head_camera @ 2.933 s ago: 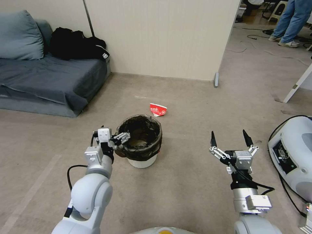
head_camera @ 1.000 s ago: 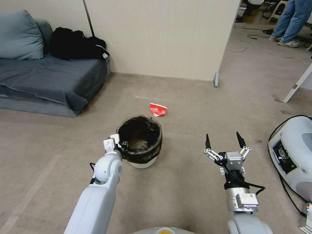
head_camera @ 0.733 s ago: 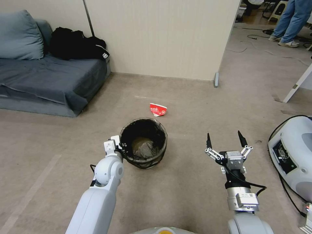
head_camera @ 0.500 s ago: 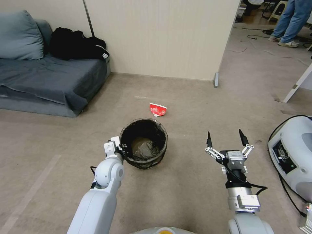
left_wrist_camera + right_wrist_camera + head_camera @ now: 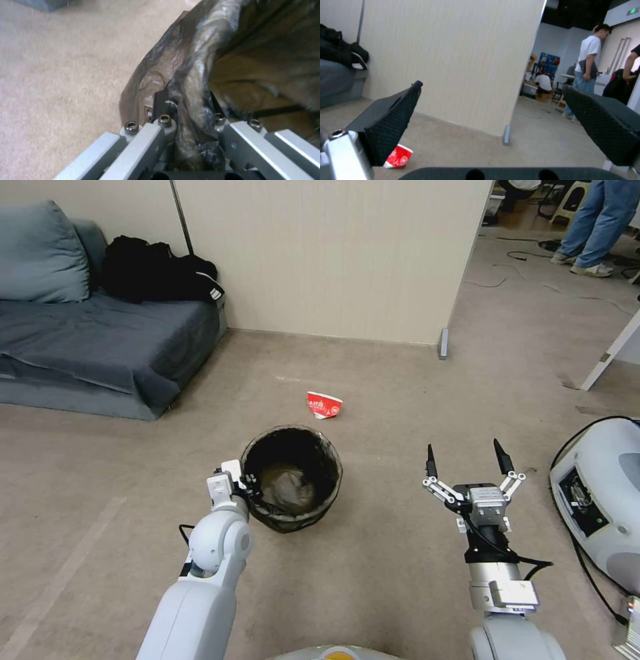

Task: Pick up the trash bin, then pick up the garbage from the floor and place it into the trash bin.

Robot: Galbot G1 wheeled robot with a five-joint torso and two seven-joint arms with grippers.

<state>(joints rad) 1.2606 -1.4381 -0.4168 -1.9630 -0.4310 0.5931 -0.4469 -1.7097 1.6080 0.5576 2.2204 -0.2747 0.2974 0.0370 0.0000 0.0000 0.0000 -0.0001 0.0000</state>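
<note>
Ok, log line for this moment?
left gripper: shut on bin rim | bin: tilted | right gripper: open, idle | packet: on floor

The left gripper (image 5: 248, 488), reaching in from the side before, is now clamping the near-left rim of the trash bin (image 5: 293, 477), its fingers (image 5: 162, 100) pinching the folded bag edge. The bin is lifting off the floor (image 5: 373, 567): its white base, showing earlier, is no longer visible, and its mouth is tipping toward the robot and drifting slightly left. The right gripper (image 5: 467, 460), spread wide, is shifting only slightly, hanging over the carpet to the bin's right.
</note>
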